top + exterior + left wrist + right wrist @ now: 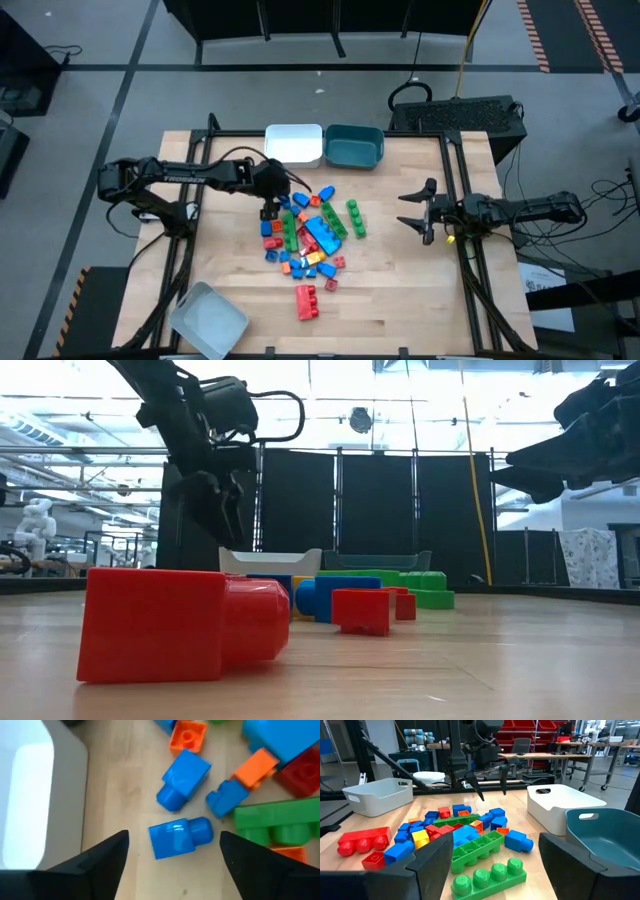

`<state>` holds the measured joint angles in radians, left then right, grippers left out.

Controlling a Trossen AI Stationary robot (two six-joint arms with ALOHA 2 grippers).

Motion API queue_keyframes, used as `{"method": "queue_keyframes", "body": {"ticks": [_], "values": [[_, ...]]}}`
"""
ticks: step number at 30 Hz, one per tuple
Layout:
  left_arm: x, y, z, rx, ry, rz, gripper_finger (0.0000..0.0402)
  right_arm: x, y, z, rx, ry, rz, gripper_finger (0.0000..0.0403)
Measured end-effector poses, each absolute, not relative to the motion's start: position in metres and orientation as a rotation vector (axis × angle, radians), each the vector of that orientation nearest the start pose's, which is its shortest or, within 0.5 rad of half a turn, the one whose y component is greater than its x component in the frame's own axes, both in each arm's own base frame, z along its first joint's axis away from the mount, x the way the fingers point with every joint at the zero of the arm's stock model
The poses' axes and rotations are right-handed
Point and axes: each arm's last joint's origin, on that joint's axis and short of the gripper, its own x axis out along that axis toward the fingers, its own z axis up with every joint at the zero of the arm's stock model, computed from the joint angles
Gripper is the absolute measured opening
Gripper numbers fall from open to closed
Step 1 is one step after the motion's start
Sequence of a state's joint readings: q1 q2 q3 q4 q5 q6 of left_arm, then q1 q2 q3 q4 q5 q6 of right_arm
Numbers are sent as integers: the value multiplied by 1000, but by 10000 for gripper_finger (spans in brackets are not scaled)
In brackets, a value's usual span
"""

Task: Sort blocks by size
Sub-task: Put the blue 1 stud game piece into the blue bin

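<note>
The blocks [310, 240] lie in a loose pile at the table's middle, in blue, green, red, orange and yellow. My left gripper [272, 208] hangs open over the pile's left edge, pointing steeply down. In the left wrist view a small blue block [180, 837] lies on its side on the wood between the two fingers of the left gripper [173, 834], which stand apart from it. My right gripper [412, 212] waits open at the table's right side, level and clear of the pile, with a long green block [490, 877] lying in front of it.
A white bin [294, 143] and a teal bin [354, 146] stand side by side at the far edge. A clear-grey bin [208, 320] sits at the near left corner. A large red block [307, 300] lies apart, near the front edge.
</note>
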<state>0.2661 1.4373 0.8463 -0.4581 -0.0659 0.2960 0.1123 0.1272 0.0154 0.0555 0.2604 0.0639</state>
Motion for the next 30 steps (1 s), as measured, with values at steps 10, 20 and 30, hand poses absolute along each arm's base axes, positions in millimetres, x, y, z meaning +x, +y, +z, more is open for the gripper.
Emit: {"method": "queue_keyframes", "body": {"ticks": [10, 20, 30], "values": [[272, 76, 163, 74, 1178, 205, 325, 104, 4, 164, 54, 51, -149, 279], [282, 80, 137, 86, 1219, 219, 325, 104, 4, 164, 55, 51, -150, 279], [283, 81, 137, 103, 1205, 167, 305, 104, 4, 164, 56, 51, -150, 279]]}}
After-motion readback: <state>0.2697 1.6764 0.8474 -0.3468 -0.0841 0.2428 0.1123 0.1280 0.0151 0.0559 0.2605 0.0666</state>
